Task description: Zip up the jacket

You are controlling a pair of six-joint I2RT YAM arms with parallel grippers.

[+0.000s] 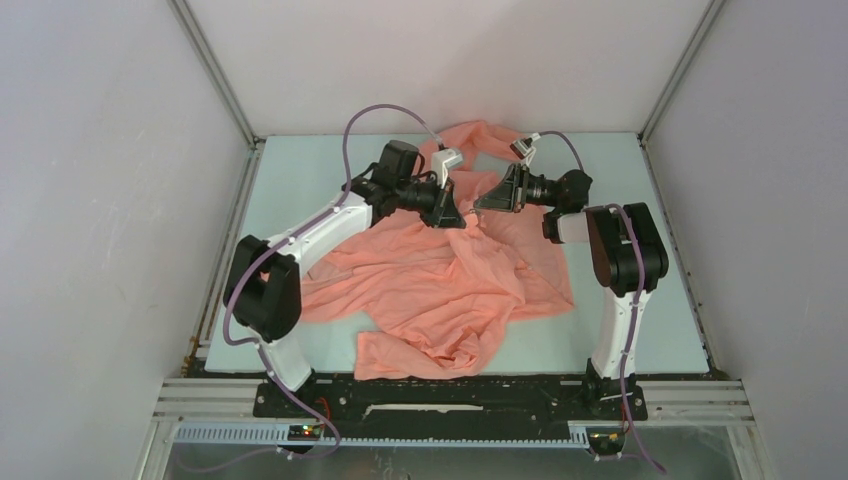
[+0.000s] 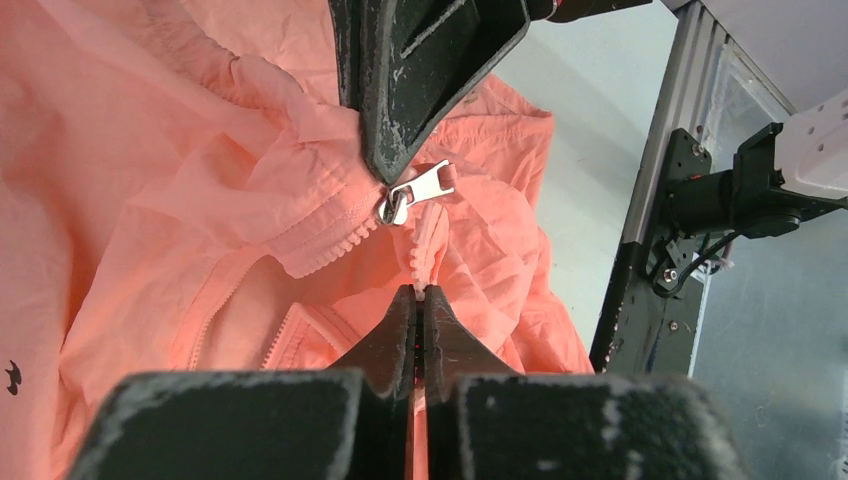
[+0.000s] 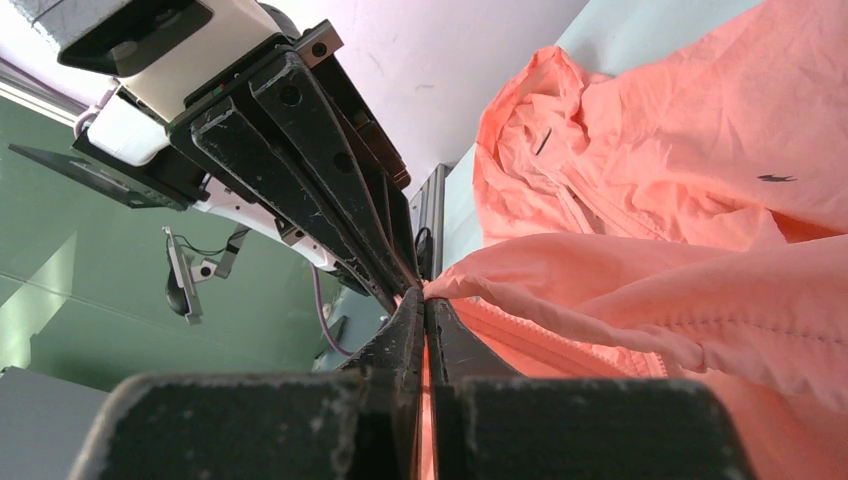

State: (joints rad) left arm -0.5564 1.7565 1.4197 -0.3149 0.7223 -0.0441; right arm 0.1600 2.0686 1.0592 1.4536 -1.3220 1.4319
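Black left gripper (image 2: 418, 300) pressed shut on a thin strip of jacket (image 2: 180, 200) edge by the zipper teeth; fabric pinched between both fingers (image 2: 390, 330). Just beyond, right gripper (image 2: 385, 165) seen from the left wrist, tips closed on cloth right beside the silver pull (image 2: 418, 192), touching or nearly so; cannot tell whether pull itself is gripped. From the right wrist, right gripper (image 3: 425, 300) clamped together on a fold of salmon cloth, left gripper's fingers (image 3: 330, 190) meeting it tip to tip. From above, left gripper (image 1: 452, 215) and right gripper (image 1: 490, 203) close together over the jacket's far middle, pointing at each other. Jacket (image 1: 440, 290) crumpled across the centre of the pale table (image 1: 300, 170), hood end toward the far edge, loose folds reaching the near edge between the arm bases. Zipper teeth still apart below the pull
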